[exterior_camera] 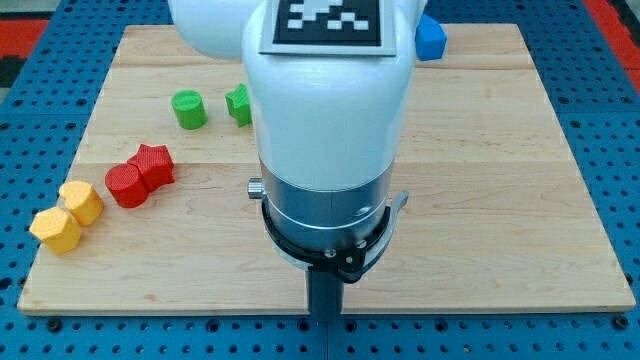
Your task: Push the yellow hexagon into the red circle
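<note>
The yellow hexagon (82, 202) is seen at the desk's (480, 180) left edge, touching a second yellow block (56, 230) and lying just left of the red circle (126, 185), which abuts a red star (153, 164). No pincer is fitted; the tip (323, 318) sits at the view's bottom, well apart, presumably not yet lined up behind the hexagon.

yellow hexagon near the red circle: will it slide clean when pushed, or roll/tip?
The yellow hexagon looks squat with flat sides, so it should slide, not roll or tip. An off-centre push would probably spin it. The other yellow block sits against it and may drag along. The red circle is close. My tip is far off, at the view's bottom.
</note>
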